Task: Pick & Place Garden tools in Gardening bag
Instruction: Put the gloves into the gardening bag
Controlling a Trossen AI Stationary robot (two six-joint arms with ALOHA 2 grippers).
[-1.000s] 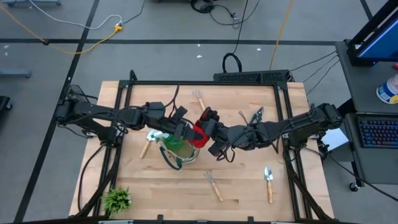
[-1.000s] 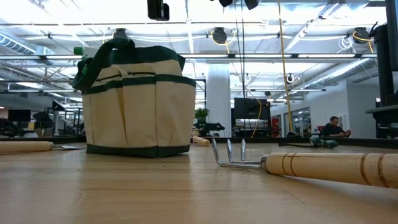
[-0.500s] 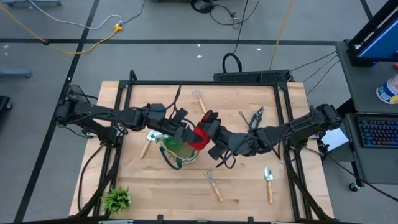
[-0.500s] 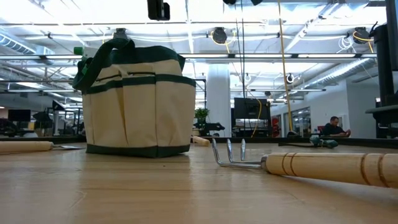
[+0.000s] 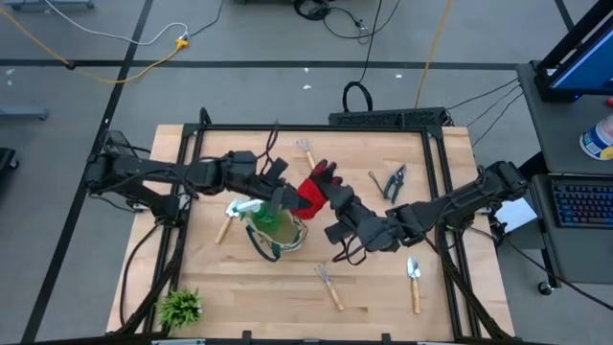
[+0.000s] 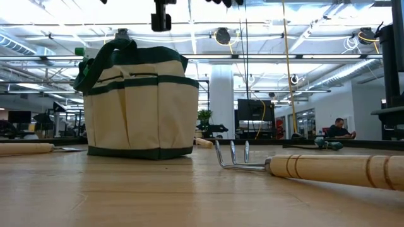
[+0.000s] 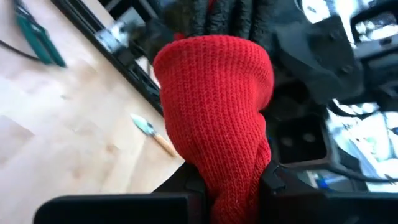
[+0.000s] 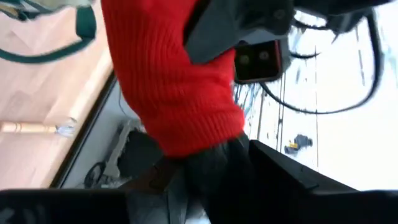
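- The left gripper (image 5: 287,199) is clamped tight on the red cuff of the gloves (image 5: 316,184), holding them in the air just above the open mouth of the bag (image 5: 273,228), near the middle of the bench (image 5: 383,287).
- In the left wrist view, the red knit (image 7: 217,118) bunches between that arm's dark fingers (image 7: 186,183), so the hold looks firm.
- The right gripper (image 5: 337,233) sits just beside the bag on its right; its jaws stand partly apart, and they still touch the gloves' dark fingers.
- The black fingers of the gloves stick out past the bag's far rim, so they could catch on it or spill outside.
- A green spray bottle (image 5: 266,220) seems to fill part of the bag, which may block the gloves.
- The bag is soft and one loop handle (image 5: 268,251) droops from its rim; a push could tip or shift it.
- The two arms are very near each other over the bag, so they could collide.
- Not yet packed: a rake (image 5: 306,150) at the far edge, shears (image 5: 395,182) toward the right, another rake (image 5: 329,286) and a trowel (image 5: 414,281) toward the near edge.
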